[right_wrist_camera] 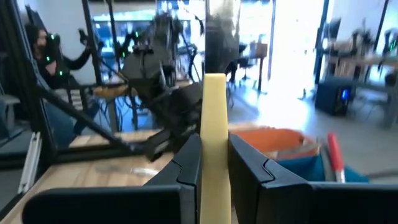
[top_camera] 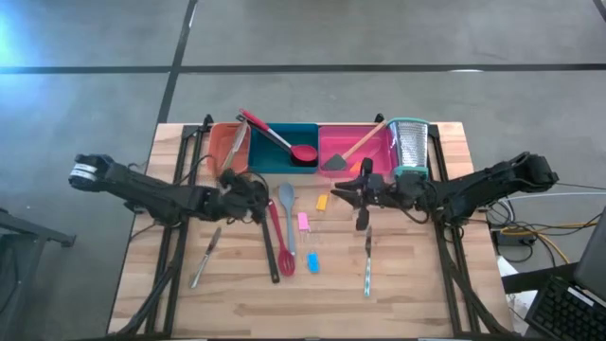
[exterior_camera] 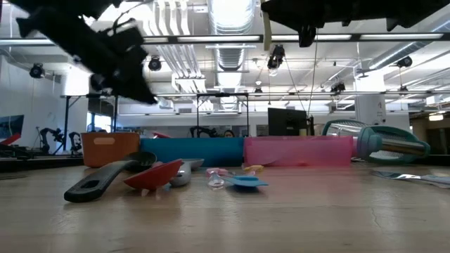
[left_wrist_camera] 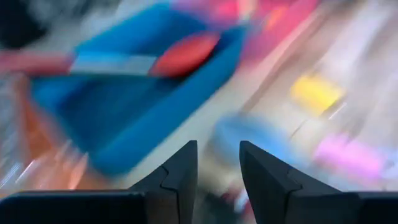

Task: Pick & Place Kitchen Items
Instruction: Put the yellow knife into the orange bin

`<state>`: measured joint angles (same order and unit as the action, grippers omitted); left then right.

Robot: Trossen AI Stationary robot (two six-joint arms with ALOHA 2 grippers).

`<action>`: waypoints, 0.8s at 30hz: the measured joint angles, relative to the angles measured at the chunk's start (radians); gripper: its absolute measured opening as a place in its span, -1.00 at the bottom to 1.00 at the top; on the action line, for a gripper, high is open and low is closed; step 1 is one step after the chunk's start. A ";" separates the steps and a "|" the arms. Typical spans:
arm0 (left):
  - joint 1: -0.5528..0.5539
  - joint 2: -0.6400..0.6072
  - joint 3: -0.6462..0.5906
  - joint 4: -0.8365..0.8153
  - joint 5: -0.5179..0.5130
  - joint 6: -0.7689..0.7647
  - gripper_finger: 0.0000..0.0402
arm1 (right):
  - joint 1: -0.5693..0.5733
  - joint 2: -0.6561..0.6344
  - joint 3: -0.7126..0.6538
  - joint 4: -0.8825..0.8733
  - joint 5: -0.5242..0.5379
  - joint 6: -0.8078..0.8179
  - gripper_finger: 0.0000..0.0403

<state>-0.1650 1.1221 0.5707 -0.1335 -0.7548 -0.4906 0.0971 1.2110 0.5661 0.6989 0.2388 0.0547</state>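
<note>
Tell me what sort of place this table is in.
Probably a robotics lab or workshop, not a home kitchen: exposed ceiling ducts, a computer monitor behind the trays, and a person standing among other equipment stands.

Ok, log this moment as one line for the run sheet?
left gripper: jaws open, empty, above table near teal tray | right gripper: shut on cream handle | grater: beside pink tray

Orange tray (top_camera: 222, 144), teal tray (top_camera: 284, 163), pink tray (top_camera: 333, 144) abreast; grater (top_camera: 410, 147) beside pink.
</note>
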 joint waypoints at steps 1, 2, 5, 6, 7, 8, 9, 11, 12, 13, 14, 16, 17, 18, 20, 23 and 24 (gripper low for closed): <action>0.000 0.000 -0.027 0.144 0.006 0.085 -0.38 | 0.000 0.000 -0.006 0.029 0.000 -0.018 -0.80; 0.001 0.000 -0.055 0.290 0.024 0.166 -0.38 | 0.001 0.002 -0.014 0.063 0.000 -0.035 -0.80; 0.017 0.001 -0.129 0.683 0.135 0.346 -0.38 | 0.001 0.002 -0.035 0.148 -0.001 -0.063 -0.80; 0.028 0.001 -0.146 0.792 0.179 0.384 -0.38 | 0.001 0.002 -0.039 0.166 -0.002 -0.065 -0.80; 0.042 0.001 -0.156 0.866 0.224 0.413 -0.38 | 0.001 0.002 -0.044 0.179 -0.006 -0.065 -0.80; 0.060 0.001 -0.160 0.910 0.272 0.433 -0.38 | 0.001 0.002 -0.047 0.181 -0.011 -0.066 -0.80; 0.079 0.001 -0.161 0.934 0.326 0.447 -0.38 | 0.001 0.003 -0.049 0.182 -0.017 -0.067 -0.80; 0.125 0.004 -0.147 0.935 0.433 0.455 -0.38 | 0.001 0.004 -0.049 0.194 -0.043 -0.068 -0.80; 0.150 0.014 -0.130 0.934 0.487 0.455 -0.38 | 0.001 0.004 -0.049 0.203 -0.053 -0.068 -0.80; 0.173 0.026 -0.114 0.934 0.535 0.455 -0.38 | 0.001 0.003 -0.047 0.206 -0.057 -0.069 -0.80; 0.195 0.039 -0.097 0.925 0.587 0.454 -0.38 | 0.001 0.003 -0.045 0.206 -0.059 -0.071 -0.80; 0.231 0.085 -0.051 0.912 0.691 0.454 -0.38 | 0.001 0.003 -0.041 0.203 -0.060 -0.089 -0.80; 0.242 0.112 -0.024 0.899 0.739 0.454 -0.38 | 0.001 0.003 -0.038 0.203 -0.060 -0.097 -0.80; 0.251 0.139 0.002 0.885 0.784 0.457 -0.38 | 0.001 0.003 -0.035 0.204 -0.060 -0.104 -0.80; 0.257 0.199 0.065 0.863 0.838 0.479 -0.38 | 0.001 0.003 -0.033 0.205 -0.060 -0.120 -0.80; 0.257 0.278 0.159 0.791 0.850 0.530 -0.38 | 0.001 0.003 -0.031 0.203 -0.059 -0.137 -0.80; 0.257 0.299 0.192 0.759 0.850 0.544 -0.38 | 0.001 0.003 -0.031 0.201 -0.059 -0.136 -0.80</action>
<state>0.0917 1.4209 0.7623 0.6254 0.0952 0.0532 0.0978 1.2144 0.5346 0.8997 0.1795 -0.0813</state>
